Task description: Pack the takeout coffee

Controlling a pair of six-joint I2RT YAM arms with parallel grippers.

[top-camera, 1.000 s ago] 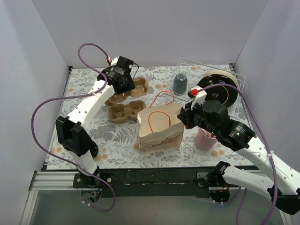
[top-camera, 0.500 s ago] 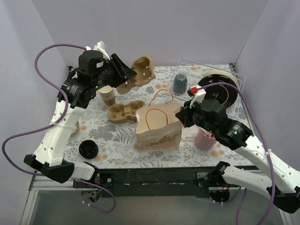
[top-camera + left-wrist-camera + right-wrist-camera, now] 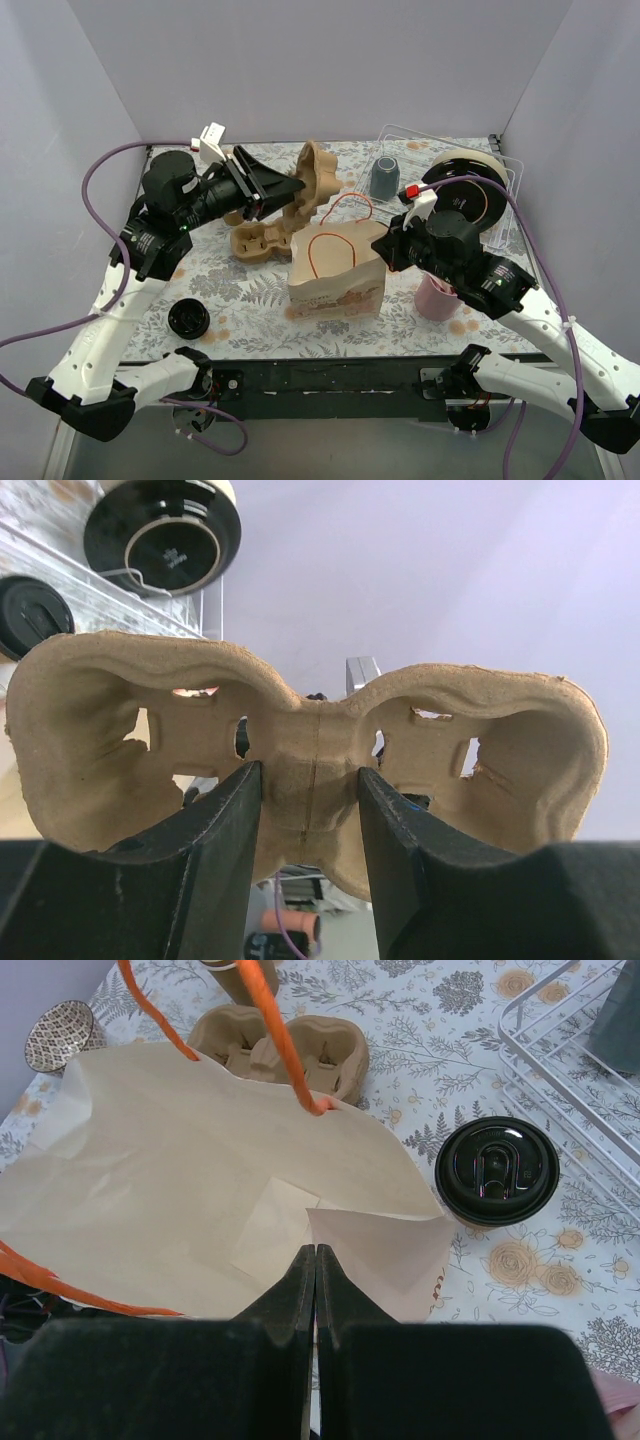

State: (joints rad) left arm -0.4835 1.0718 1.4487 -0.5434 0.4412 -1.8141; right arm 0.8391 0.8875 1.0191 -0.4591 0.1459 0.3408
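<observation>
Floral-print cloth (image 3: 420,1020) bears the takeout coffee (image 3: 497,1170) between lilac walls (image 3: 400,60).

Pale lilac walls (image 3: 330,60), floral-patterned table (image 3: 250,300)

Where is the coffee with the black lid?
In the right wrist view, the takeout coffee stands just right of the paper bag, near the wire rack.

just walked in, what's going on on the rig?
Left end effector has a pulp cup carrier clamped by its middle, held clear of the table. Right end effector pinches the rim of the open paper bag. The lidded takeout coffee stands on the table beside the bag, not packed yet.
</observation>
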